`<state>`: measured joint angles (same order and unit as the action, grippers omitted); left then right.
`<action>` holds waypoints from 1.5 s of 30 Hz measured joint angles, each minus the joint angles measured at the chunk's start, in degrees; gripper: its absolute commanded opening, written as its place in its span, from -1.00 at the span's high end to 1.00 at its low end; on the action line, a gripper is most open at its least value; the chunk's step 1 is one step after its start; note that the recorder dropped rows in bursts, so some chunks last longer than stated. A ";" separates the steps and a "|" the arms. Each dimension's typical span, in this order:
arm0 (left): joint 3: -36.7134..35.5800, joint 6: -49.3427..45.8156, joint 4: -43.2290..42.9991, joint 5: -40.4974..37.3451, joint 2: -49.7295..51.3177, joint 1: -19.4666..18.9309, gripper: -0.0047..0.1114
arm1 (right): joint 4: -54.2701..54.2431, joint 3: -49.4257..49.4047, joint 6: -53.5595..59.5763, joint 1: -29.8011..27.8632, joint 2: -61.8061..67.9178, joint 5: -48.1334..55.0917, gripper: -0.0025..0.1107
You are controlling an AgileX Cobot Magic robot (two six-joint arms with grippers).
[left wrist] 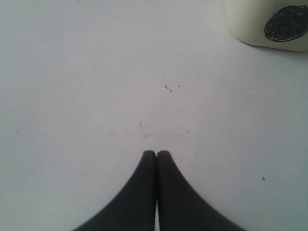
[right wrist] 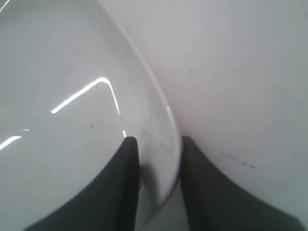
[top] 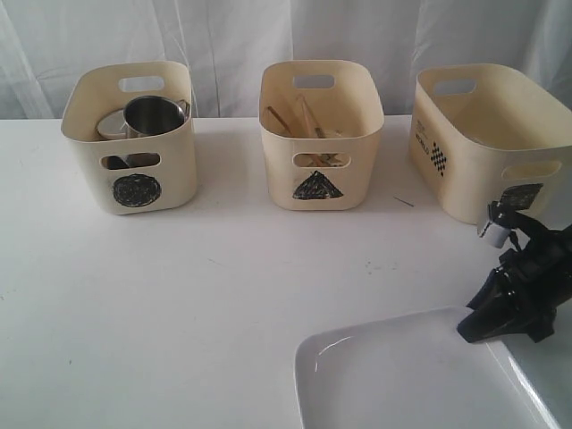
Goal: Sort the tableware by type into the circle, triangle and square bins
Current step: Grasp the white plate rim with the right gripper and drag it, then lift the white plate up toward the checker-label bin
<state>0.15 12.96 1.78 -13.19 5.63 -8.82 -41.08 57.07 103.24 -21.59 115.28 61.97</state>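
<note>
The large white plate [top: 384, 375] lies at the near right of the white table. My right gripper [top: 478, 326] is at its right rim: in the right wrist view the two fingers straddle the plate's [right wrist: 57, 144] edge, one on the inner face and one outside, closing on it [right wrist: 158, 144]. The circle bin [top: 134, 134] at the far left holds a steel mug [top: 152, 114] and another vessel, partly hidden. Wooden chopsticks [top: 299, 116] show in the triangle bin [top: 317, 152]. The square bin [top: 483, 152] stands at the far right. My left gripper [left wrist: 156, 153] is shut and empty over bare table near the circle bin [left wrist: 269, 24].
The three bins stand in a row along the back of the table in front of a white curtain. The square bin is just behind my right arm. Small dark specks mark the tabletop [top: 223, 295].
</note>
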 measured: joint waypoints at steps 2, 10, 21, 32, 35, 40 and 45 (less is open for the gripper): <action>0.00 0.00 0.00 0.00 0.00 0.00 0.92 | 0.00 0.00 -1.41 0.00 0.00 0.00 0.96; 0.00 0.00 0.00 0.00 0.00 0.00 0.92 | -1.46 0.00 -4.51 0.00 0.00 0.12 0.96; 0.00 0.00 0.00 0.00 0.00 0.00 0.92 | -0.01 2.32 -10.33 0.00 -2.08 7.25 0.96; 0.00 0.00 0.00 0.00 0.00 0.00 0.92 | -1.50 3.12 -19.28 0.00 -2.61 8.93 0.96; 0.00 0.00 0.00 0.00 0.00 0.00 0.92 | -3.24 3.12 -21.91 0.00 -2.61 8.93 0.96; 0.00 0.00 0.00 0.00 0.00 0.00 0.92 | -6.22 3.12 -27.92 0.00 -2.61 7.91 0.96; 0.00 0.00 0.00 0.00 0.00 0.00 0.92 | -6.36 3.12 -31.68 0.00 -2.71 7.51 0.96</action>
<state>0.15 12.96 1.78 -13.19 5.63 -8.82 -47.44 60.20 71.56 -21.59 112.57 69.49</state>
